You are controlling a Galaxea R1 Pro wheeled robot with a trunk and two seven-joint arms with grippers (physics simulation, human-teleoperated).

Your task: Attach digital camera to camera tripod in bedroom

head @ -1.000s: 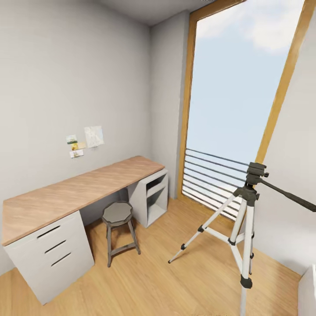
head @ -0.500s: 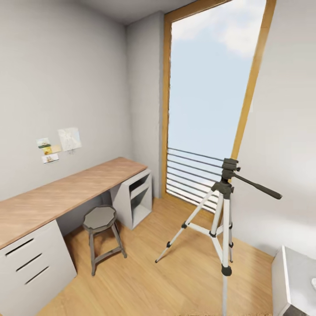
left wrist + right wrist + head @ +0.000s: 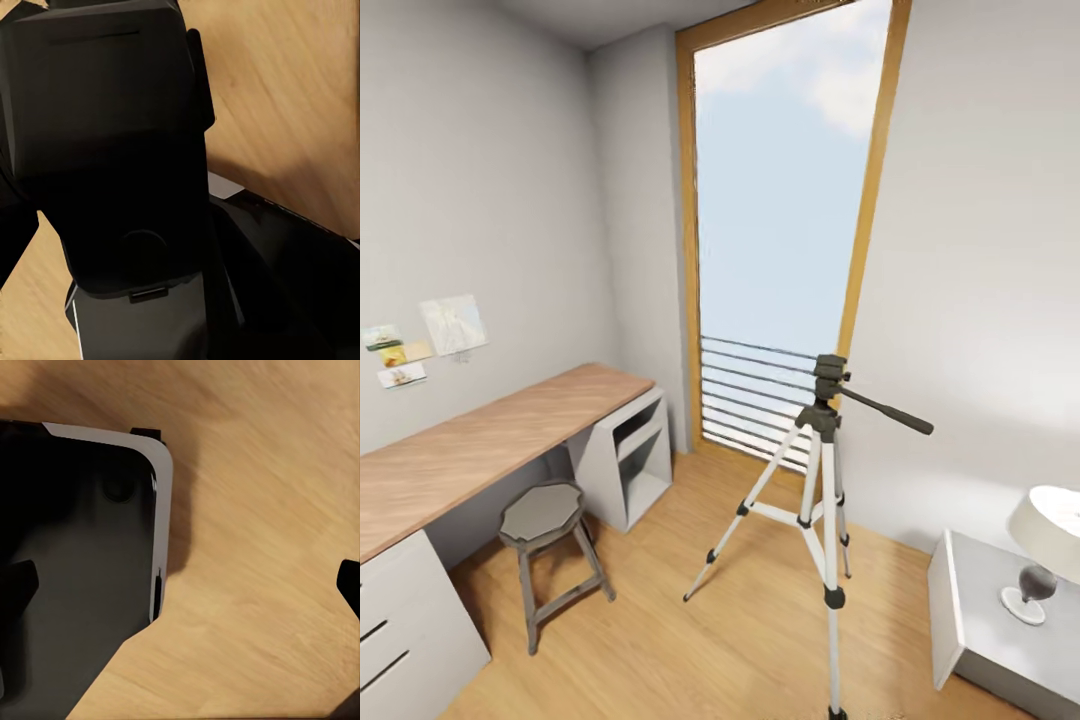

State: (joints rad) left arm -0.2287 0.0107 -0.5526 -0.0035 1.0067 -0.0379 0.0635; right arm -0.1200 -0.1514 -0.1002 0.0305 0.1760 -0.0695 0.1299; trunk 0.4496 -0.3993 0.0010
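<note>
The camera tripod (image 3: 823, 470) stands on the light wood floor before the tall wood-framed window (image 3: 780, 200). Its silver-white legs are spread, and its dark grey head (image 3: 828, 375) carries nothing, with the pan handle pointing right. In the left wrist view a black boxy body, the digital camera (image 3: 105, 135), hangs close to the lens above the floor. My left gripper (image 3: 112, 187) is shut on it, its fingers mostly hidden behind it. In the right wrist view my right gripper (image 3: 184, 585) is open over bare floor, next to my own dark base (image 3: 75, 585).
A long wooden desk (image 3: 480, 440) with white drawers runs along the left wall, with a grey stool (image 3: 542, 512) in front of it. A white nightstand (image 3: 980, 620) with a lamp (image 3: 1045, 540) sits at the lower right. Open floor lies between me and the tripod.
The head view has swung to the right, so the desk, stool and tripod slide left in the picture. The nightstand and lamp have come into view.
</note>
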